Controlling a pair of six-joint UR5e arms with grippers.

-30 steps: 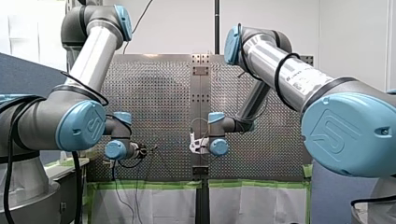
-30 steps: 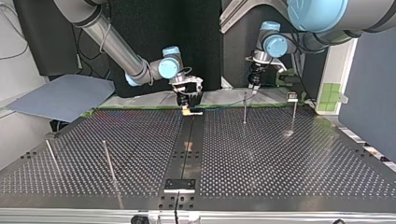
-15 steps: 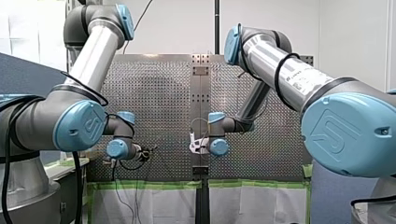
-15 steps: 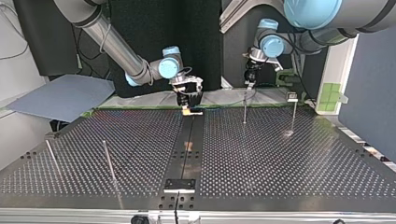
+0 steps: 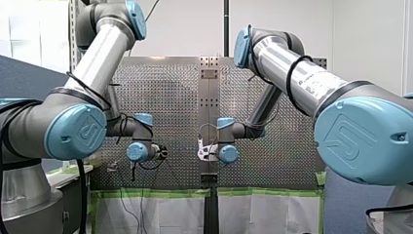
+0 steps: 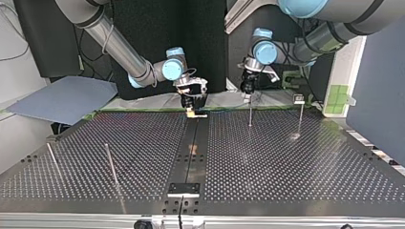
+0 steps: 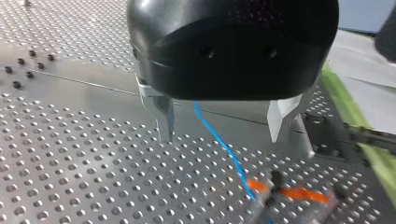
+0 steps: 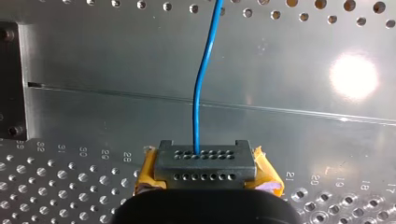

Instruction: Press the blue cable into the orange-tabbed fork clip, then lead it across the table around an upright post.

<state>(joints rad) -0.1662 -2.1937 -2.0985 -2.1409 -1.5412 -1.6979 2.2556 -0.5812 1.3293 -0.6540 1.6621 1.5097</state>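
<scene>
Left pincer (image 7: pixel 222 136) apart; right pincer (image 8: pixel 208 174) clamps dark block (image 8: pixel 205 161).

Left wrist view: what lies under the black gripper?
The blue cable runs between my left gripper's spread fingers to the orange-tabbed clip on the table. The gripper's body hides the cable's upper end.

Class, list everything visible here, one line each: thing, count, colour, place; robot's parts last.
Perforated table: one, silver, under everything.
Upright posts: four, metal, two each side in the top view.
Connector block: one, dark grey, in right gripper.
Fork clip: one, orange-tabbed, ahead of left gripper.
Cable: one, blue, leaves the connector block; reaches the fork clip.
Sheet: one, grey-blue, off the table, top view's left.
Left gripper: one, black, metal fingers open.
Right gripper: one, yellow pads, shut on connector block.
</scene>
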